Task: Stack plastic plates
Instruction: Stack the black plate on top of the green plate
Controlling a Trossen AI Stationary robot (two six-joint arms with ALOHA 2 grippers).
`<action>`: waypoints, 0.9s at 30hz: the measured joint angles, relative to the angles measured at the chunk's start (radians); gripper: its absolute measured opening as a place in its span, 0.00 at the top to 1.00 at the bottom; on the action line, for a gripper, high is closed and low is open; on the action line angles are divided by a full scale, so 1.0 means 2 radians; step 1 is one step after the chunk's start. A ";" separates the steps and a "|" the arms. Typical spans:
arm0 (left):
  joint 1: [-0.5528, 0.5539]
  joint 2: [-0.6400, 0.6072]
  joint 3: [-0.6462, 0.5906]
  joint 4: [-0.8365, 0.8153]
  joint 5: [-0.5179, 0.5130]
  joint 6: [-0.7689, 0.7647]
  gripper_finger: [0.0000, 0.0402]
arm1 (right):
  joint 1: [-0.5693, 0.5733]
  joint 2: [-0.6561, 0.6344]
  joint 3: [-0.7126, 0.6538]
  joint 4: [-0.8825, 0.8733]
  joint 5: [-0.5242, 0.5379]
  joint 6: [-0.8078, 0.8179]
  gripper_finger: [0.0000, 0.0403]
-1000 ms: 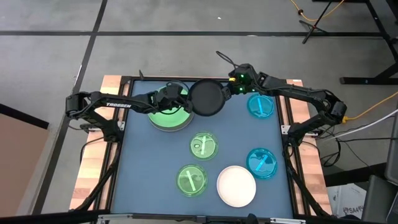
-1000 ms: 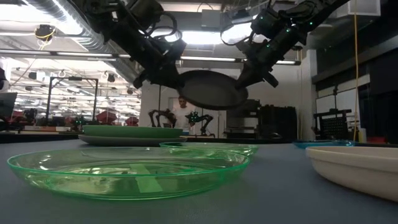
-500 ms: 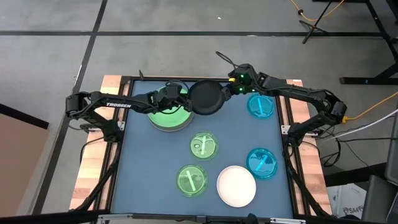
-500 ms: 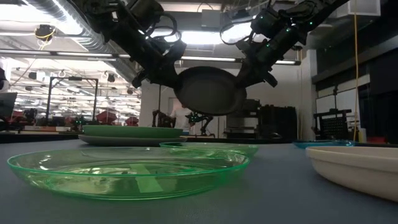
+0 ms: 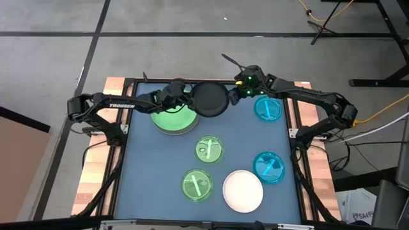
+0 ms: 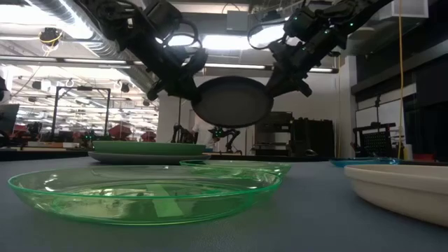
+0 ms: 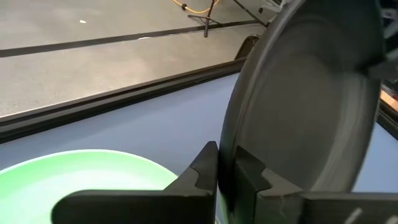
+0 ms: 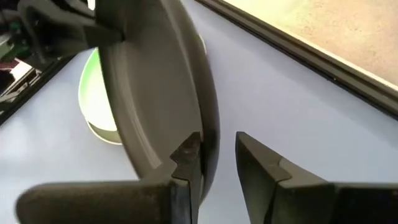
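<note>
The medium black plate (image 5: 209, 99) hangs tilted in the air over the table's far middle (image 6: 231, 100). My left gripper (image 5: 185, 97) is shut on its left rim. My right gripper (image 5: 235, 96) is open at its right rim, and the rim stands between the fingers (image 8: 217, 162). The large light green plate (image 5: 172, 118) lies in the grey plate (image 6: 140, 157) below my left arm. Two small green plates (image 5: 209, 149) (image 5: 197, 184), the white plate (image 5: 243, 190) and two cyan plates (image 5: 267, 108) (image 5: 268, 166) rest flat on the table. My left gripper pinches the black plate's left rim (image 7: 231, 140) between its two fingers, one on each face, coming level from the table's left. The plate is lifted clear and tilted. My right gripper's one finger (image 8: 186, 155) lies at the plate's hollow face; whether it touches I cannot tell. The other finger (image 8: 261, 165) stands apart from the rim.
The blue mat has bare room in its left near part (image 5: 150, 172) and between the plates. A dark frame edges the table (image 5: 124, 147). Beyond the far edge lies grey floor with cables.
The black plate has tipped further, showing more of its face in the low view, and has shifted slightly toward the table's left. My left gripper has moved a little toward the far edge.
</note>
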State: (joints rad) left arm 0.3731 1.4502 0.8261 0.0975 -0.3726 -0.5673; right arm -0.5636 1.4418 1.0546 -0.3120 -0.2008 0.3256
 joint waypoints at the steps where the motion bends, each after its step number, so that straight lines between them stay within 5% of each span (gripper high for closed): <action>1: 0.003 0.000 0.000 -0.001 -0.001 0.000 0.97 | 0.000 -0.001 0.000 -0.003 0.000 -0.001 0.79; 15: 0.036 -0.013 0.000 -0.006 0.000 0.021 0.98 | 0.000 -0.001 0.000 -0.086 0.000 -0.024 0.79; 27: 0.086 -0.105 0.000 -0.157 0.100 0.005 0.98 | 0.030 -0.001 -0.001 -0.118 0.012 -0.037 0.79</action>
State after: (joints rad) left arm 0.5453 1.2400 0.8261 -0.2161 -0.1727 -0.5575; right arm -0.5044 1.4391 1.0523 -0.5472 -0.1764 0.2518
